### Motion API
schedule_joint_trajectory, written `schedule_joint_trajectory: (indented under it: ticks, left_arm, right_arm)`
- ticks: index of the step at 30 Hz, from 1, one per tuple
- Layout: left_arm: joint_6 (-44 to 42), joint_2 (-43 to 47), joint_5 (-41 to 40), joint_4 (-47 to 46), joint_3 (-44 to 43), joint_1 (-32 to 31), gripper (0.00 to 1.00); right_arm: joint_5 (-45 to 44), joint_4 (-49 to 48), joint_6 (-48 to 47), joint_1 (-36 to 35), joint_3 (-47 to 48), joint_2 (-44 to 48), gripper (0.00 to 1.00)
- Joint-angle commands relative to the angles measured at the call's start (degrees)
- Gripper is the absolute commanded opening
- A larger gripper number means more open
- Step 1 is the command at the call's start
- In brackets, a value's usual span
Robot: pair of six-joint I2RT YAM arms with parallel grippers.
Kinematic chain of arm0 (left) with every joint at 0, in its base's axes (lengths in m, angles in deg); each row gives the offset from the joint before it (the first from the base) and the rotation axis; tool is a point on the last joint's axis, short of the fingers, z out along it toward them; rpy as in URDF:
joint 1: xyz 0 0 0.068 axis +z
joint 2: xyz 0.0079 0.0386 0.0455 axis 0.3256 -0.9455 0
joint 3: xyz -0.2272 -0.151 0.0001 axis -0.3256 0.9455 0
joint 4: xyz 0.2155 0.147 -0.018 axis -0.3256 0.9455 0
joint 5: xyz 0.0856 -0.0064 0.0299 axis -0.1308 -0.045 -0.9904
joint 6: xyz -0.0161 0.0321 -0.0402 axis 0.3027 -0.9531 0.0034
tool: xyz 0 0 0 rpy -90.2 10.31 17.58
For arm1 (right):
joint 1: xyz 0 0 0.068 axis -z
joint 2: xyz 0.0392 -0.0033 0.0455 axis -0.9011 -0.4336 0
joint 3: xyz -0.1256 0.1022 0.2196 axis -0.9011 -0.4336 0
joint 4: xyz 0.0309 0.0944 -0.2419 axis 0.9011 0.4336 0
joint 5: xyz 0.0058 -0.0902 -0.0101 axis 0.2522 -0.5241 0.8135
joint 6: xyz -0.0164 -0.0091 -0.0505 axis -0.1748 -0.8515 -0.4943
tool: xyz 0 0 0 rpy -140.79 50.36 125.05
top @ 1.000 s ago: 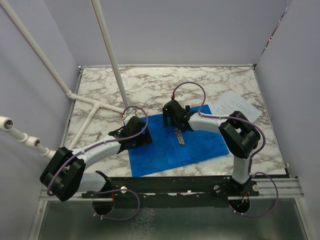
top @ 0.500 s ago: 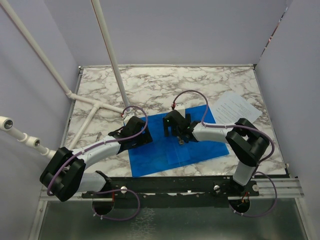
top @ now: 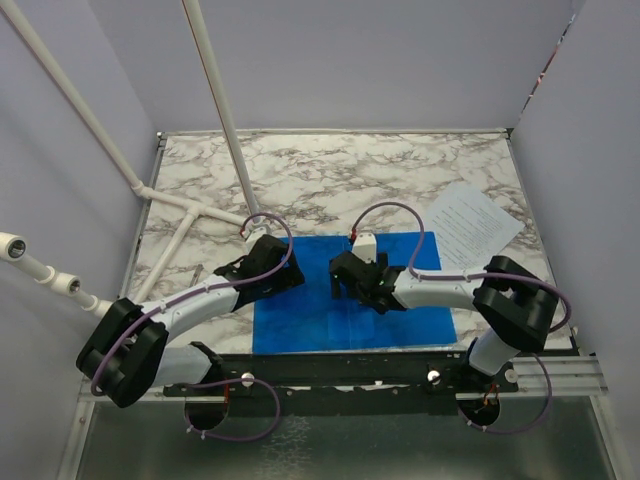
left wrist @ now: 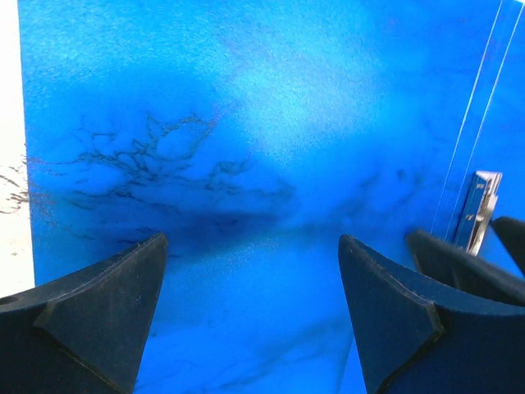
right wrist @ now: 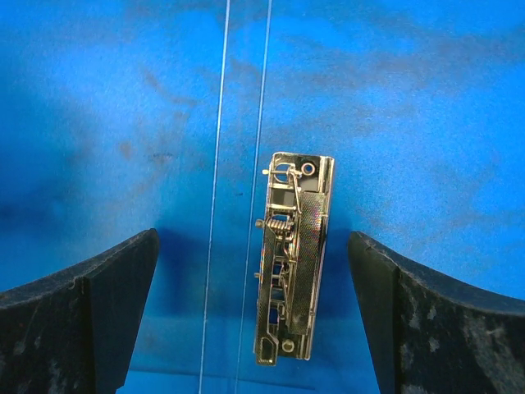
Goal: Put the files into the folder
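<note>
The folder (top: 310, 322) is seen lying open and flat on the marbled worktop (top: 320, 175), near its front edge, between the two arms. The files (top: 473, 222) are found at the right side of the worktop, just beyond the folder's far right corner, with their near corner apparently at the edge of the blue cover. The left hand (left wrist: 250, 279) is held low over the folder's left half with its fingers spread apart and nothing gripped between them. The right hand (right wrist: 253, 246) is positioned over the spine area, likewise spread wide and empty, and the metal clip (right wrist: 294, 267) is framed between its fingers, lying lengthwise beside two thin fold lines. Whether either hand's fingertips are pressed onto the plastic cannot be told from these views. White pipes (top: 190, 215) are seen at the worktop's left side, reaching close to the folder's far left corner.
</note>
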Motion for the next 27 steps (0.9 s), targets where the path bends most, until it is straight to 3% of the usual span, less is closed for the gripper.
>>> schedule_joint_trajectory:
  ticks: [1,15,23,27]
  left_arm:
    - [1.0,-0.5,-0.4,6.3,4.0,-0.2,0.87]
    - [1.3,1.8,1.2,5.7,5.2,-0.2,0.87]
    - [1.7,3.3,1.6,5.7,5.5,-0.2,0.88]
    - [1.8,3.8,1.8,5.7,5.4,-0.1,0.87]
  right_arm:
    - [8.7,18.1,11.5,-4.3,-7.1,-2.6,1.0]
    - [7.4,21.1,15.5,-5.2,-5.2,0.1,0.99]
    - [5.1,23.7,15.0,-5.2,-3.3,-0.3,0.87]
    - [4.8,23.7,14.6,-5.1,-2.4,-0.9,0.77]
